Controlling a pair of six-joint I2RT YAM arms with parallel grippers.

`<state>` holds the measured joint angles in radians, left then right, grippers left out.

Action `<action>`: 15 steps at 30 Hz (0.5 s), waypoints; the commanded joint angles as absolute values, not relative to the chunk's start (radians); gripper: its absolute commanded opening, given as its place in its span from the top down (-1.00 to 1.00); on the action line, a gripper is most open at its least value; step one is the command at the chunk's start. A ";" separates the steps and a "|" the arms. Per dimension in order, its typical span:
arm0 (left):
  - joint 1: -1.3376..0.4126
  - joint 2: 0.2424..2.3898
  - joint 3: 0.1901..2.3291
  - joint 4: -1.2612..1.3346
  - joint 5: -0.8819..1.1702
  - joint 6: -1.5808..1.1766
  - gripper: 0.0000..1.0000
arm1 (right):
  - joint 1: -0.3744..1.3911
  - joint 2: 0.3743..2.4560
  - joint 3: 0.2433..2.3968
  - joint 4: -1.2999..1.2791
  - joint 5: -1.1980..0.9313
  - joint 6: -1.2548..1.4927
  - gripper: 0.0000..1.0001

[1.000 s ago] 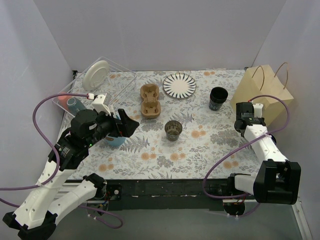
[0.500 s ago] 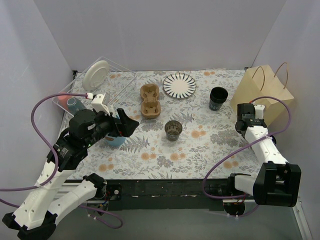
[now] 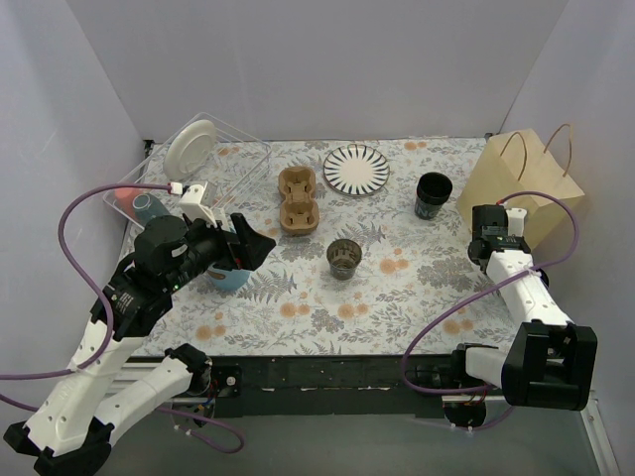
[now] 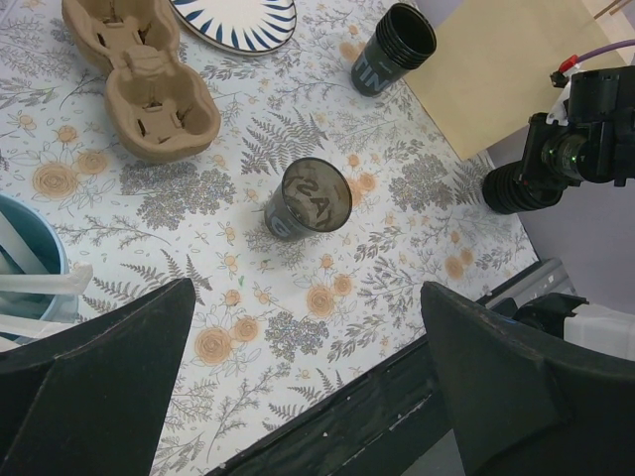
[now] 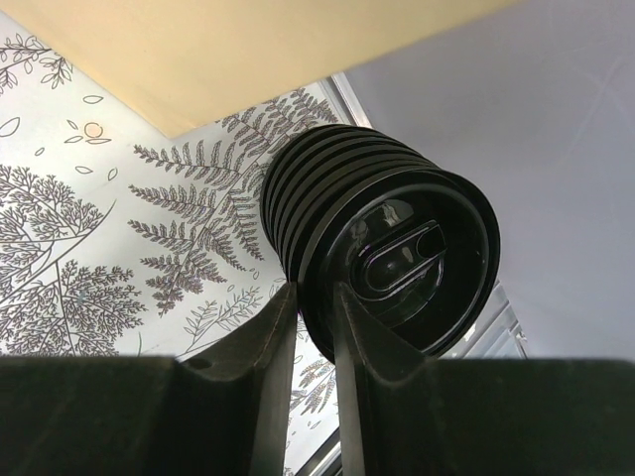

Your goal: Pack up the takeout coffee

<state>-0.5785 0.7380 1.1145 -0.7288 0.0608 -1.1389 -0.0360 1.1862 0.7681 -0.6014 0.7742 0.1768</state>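
My left pincer (image 3: 254,241) gapes wide and empty over one light-blue cup (image 3: 230,276) near the desk's (image 3: 417,297) left edge. One moulded brown cardboard carrier (image 3: 298,200) sits toward the far edge, with one striped round plate (image 3: 356,169) just right of it. One lidless dark cup (image 3: 343,258) stands mid-desk; a stack of dark cups (image 3: 434,194) stands farther right. My right pincer (image 5: 314,290) is narrow, closing on the rim of one stack of black ribbed lids (image 5: 387,248) beside the tan paper bag (image 3: 526,183).

On the table (image 3: 427,288) you see the carrier (image 3: 298,200) near the far edge, the plate (image 3: 356,169) right of it, the bag (image 3: 521,183) at the far right corner, the blue cup (image 3: 226,279) near the left edge.
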 commanded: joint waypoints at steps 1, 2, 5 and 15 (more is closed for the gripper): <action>-0.583 0.736 1.146 -0.727 0.064 -1.134 -0.96 | -0.044 1.187 0.761 -0.575 0.775 0.172 0.45; -0.583 0.733 1.146 -0.729 0.064 -1.134 -0.96 | -0.044 1.187 0.761 -0.577 0.775 0.170 0.49; -0.583 0.727 1.140 -0.730 0.063 -1.134 -0.96 | -0.046 1.183 0.761 -0.575 0.776 0.172 0.55; -0.583 0.715 1.141 -0.735 0.058 -1.135 -0.96 | -0.046 1.166 0.776 -0.589 0.776 0.173 0.71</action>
